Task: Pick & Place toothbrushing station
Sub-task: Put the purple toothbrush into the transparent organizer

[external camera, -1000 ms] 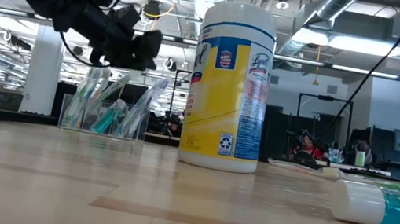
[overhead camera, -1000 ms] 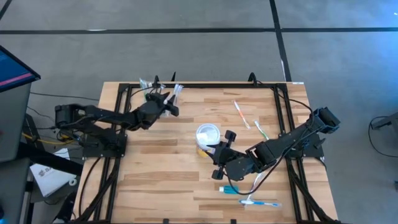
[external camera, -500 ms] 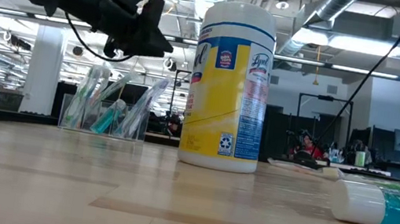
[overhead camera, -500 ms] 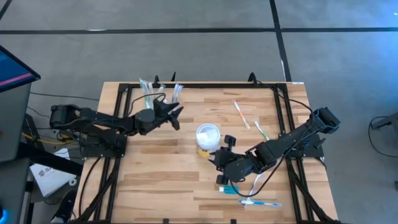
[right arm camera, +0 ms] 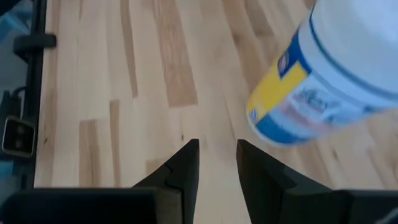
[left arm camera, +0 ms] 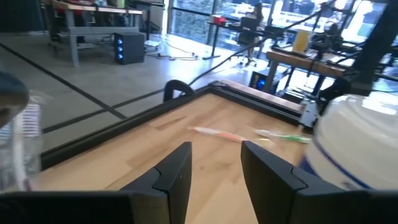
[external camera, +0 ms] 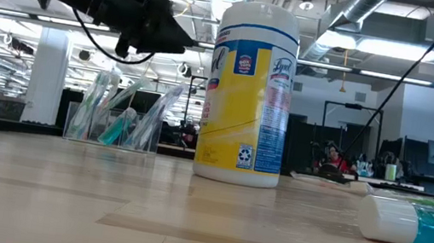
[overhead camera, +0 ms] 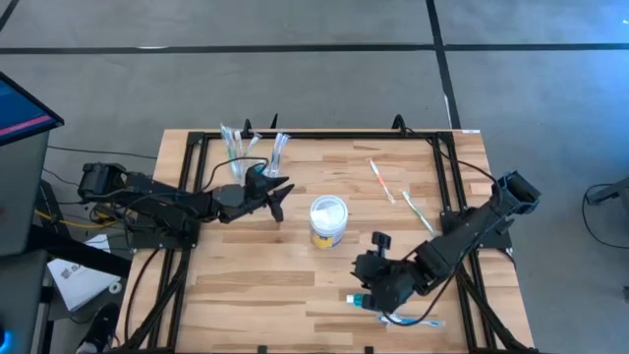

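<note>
One see-through toothbrushing station [overhead camera: 254,149], upright cups, brushes inside

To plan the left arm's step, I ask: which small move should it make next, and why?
Probably keep the left gripper clear of the toothbrushing station. It is empty and faces the tub; the station stands ungrasped beside it. The right gripper is moving near the front edge.

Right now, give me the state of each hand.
Left hand: open, empty, beside the toothbrushing station.
Right hand: open, empty, near the wipes tub.
</note>
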Robot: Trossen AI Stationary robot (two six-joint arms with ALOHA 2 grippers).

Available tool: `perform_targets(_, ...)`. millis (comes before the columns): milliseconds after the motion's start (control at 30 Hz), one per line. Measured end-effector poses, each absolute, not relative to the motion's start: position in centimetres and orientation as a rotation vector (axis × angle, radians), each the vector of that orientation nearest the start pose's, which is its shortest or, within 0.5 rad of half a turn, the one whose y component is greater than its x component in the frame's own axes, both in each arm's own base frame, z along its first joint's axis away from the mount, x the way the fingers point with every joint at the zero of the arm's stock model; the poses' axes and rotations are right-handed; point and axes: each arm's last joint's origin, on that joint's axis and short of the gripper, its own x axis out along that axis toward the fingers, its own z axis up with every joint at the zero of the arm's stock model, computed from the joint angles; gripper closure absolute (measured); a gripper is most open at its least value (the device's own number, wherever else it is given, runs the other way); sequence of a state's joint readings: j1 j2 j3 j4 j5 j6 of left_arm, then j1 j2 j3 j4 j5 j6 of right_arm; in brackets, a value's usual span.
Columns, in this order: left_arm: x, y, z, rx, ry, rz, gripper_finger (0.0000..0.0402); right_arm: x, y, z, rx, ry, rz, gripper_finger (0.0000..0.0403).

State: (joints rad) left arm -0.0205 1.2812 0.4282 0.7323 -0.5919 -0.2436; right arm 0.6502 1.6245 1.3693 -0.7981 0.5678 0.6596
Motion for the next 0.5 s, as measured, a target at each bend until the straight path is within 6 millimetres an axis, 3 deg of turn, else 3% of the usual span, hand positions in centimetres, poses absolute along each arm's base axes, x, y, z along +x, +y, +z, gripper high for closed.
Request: perform_targets(500,24.3,-1.5,20.5,-0.217,0.004,0.467,0.027,23.9,21.7,27.8,0.125,0.883,-0.227,0.0305)
